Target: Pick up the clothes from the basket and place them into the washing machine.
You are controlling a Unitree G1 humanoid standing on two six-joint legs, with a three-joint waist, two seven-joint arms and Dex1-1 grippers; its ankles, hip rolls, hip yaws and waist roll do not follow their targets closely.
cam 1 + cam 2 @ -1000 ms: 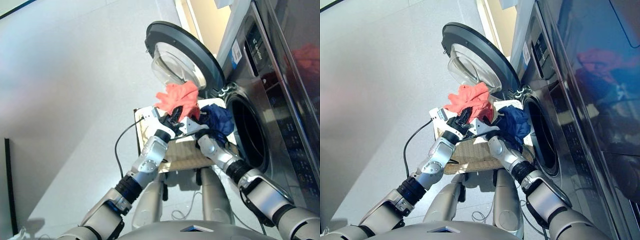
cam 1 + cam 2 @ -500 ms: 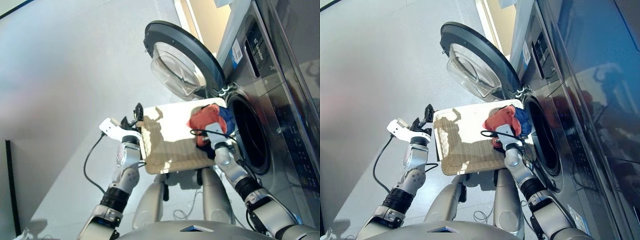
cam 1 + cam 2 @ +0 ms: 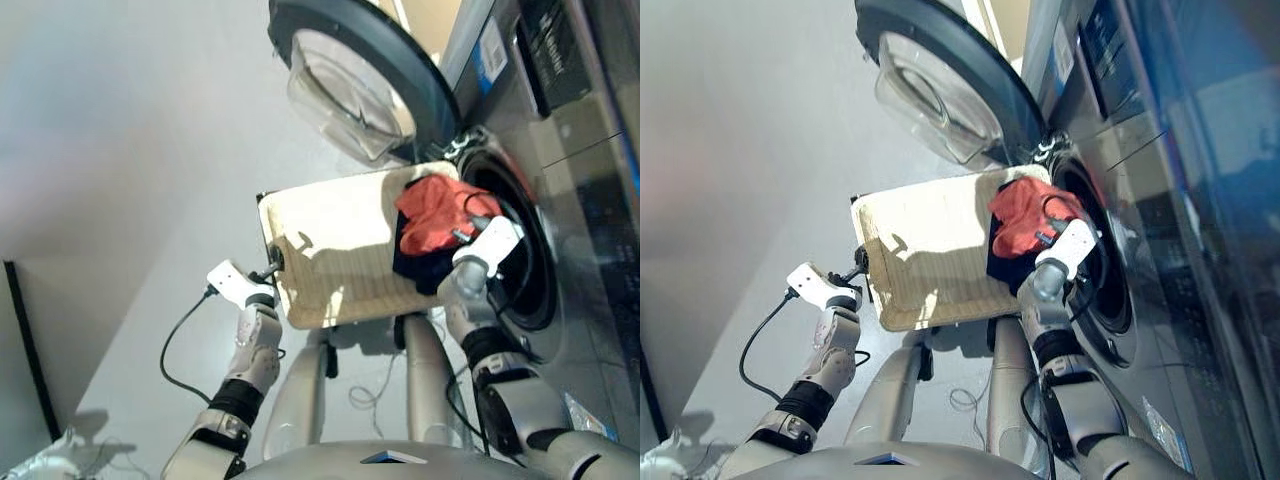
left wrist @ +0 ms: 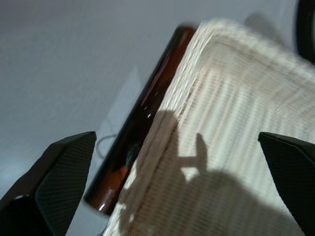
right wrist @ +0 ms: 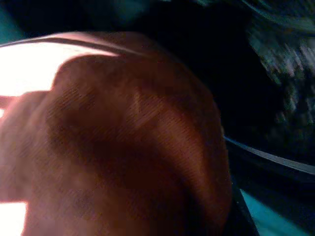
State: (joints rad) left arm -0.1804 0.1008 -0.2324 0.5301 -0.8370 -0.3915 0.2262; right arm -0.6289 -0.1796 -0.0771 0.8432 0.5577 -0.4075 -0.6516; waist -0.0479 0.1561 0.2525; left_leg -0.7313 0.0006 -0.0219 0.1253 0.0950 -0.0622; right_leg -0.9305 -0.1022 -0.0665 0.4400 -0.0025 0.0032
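Observation:
The cream wicker basket sits in front of the washing machine. A coral-red garment is bunched at the basket's end, right at the mouth of the drum hole, with a dark garment hanging beneath it. My right gripper is shut on the coral-red garment, which fills the right wrist view and hides the fingers. My left gripper stands open and empty at the basket's far rim, away from the clothes.
The round porthole door stands swung open above the basket. A dark brown bar runs under the basket's rim. A black cable loops over the grey floor beside my left arm.
My left gripper has let go of the coral-red garment and dropped to the basket's outer rim. My right gripper has carried the coral-red garment over to the drum hole. The camera has tilted.

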